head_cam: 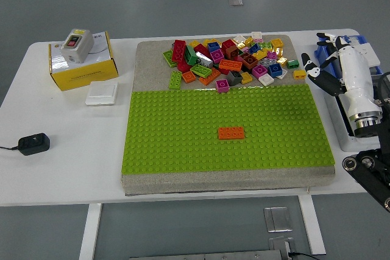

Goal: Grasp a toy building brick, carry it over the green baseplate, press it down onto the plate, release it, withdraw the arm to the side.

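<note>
A green baseplate (183,132) lies on a grey foam pad in the middle of the table. One orange brick (231,133) sits pressed on it, a little right of centre. A heap of loose coloured bricks (228,59) fills the pad's far strip. My right hand (326,59) hovers at the table's right side, just right of the heap, fingers spread and holding nothing. The left arm is out of view.
A yellow box (85,68) with a grey switch unit on top stands at the far left, a white square plate (101,93) beside it. A black adapter (33,144) lies near the left edge. A blue bin (365,50) and grey tray (341,120) sit at the right edge.
</note>
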